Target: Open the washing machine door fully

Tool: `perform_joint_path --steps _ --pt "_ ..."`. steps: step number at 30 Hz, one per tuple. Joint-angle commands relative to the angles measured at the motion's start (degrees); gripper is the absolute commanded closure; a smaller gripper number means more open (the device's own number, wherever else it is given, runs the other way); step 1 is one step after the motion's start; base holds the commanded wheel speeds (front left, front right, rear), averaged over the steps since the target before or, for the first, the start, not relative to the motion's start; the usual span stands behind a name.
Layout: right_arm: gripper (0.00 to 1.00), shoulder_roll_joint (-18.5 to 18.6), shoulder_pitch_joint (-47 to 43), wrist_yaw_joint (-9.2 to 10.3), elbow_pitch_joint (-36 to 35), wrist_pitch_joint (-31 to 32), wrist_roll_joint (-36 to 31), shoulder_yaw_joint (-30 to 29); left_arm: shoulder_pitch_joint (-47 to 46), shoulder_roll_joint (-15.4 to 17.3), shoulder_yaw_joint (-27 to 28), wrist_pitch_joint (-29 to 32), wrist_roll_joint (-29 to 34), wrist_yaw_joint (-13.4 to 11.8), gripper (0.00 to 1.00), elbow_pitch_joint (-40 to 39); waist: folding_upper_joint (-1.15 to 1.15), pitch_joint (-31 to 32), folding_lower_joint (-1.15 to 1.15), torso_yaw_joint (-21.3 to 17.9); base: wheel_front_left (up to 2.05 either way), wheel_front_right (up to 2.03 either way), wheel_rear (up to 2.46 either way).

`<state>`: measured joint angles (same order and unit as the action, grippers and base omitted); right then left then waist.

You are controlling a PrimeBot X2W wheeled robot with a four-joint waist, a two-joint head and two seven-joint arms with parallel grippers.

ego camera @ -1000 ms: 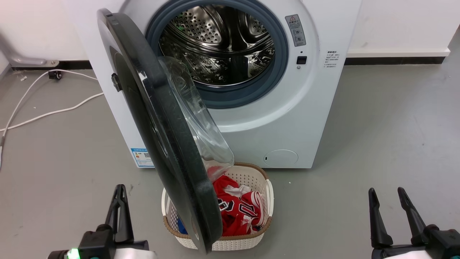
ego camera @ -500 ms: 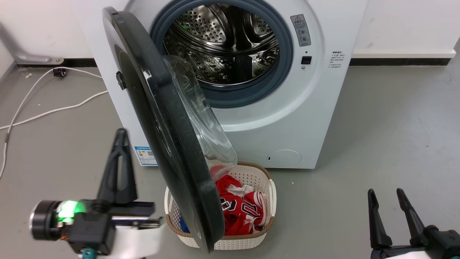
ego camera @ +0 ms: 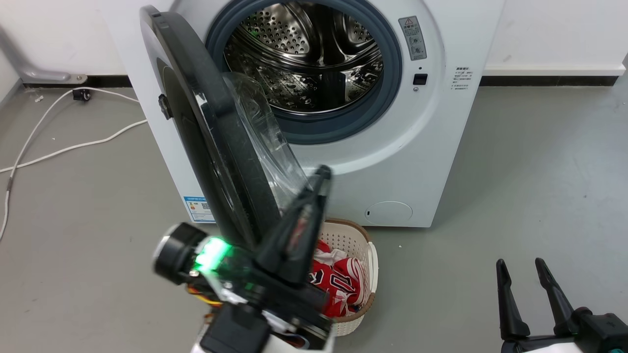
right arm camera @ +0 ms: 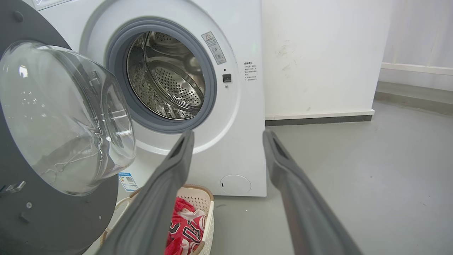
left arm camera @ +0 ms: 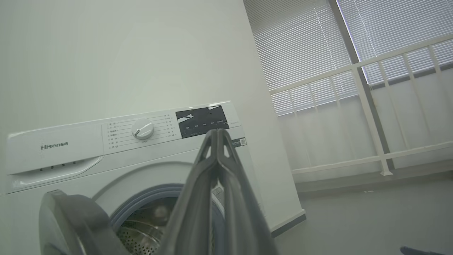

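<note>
Washing machine door (ego camera: pixel 196 122) unmoved; left end effector (ego camera: pixel 322 172) now alongside it.

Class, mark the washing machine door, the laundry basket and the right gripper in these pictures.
washing machine door (ego camera: pixel 221 142): head view, on its black inner rim.
laundry basket (ego camera: pixel 346 238): head view, on its white inner wall.
right gripper (ego camera: pixel 519 262): head view, midway between its open fingertips.

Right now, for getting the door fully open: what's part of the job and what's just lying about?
Job:
door, part open
washer
left end effector, shut, close by the door

Lying about:
basket in front of the washer
red clothes in the basket
cable
right end effector, open, away from the door
</note>
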<state>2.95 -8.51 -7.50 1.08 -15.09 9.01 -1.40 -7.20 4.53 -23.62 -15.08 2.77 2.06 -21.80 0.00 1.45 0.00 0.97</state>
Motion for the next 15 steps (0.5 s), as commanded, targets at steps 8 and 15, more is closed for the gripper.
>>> perform_joint_path --steps 8,15 --pt "0.0 -0.14 0.78 0.01 0.27 -0.1 -0.47 0.56 -1.65 -1.0 -8.28 -0.13 -1.64 0.59 1.0 2.0 0.0 -0.46 0.0 -0.55 0.0 0.0 0.0" --pt "0.0 -0.14 0.88 0.01 0.55 -0.1 -0.74 0.55 -1.44 -1.35 -15.52 -0.13 -2.47 1.55 1.0 4.57 0.0 -0.82 0.0 -0.35 0.0 0.0 0.0"
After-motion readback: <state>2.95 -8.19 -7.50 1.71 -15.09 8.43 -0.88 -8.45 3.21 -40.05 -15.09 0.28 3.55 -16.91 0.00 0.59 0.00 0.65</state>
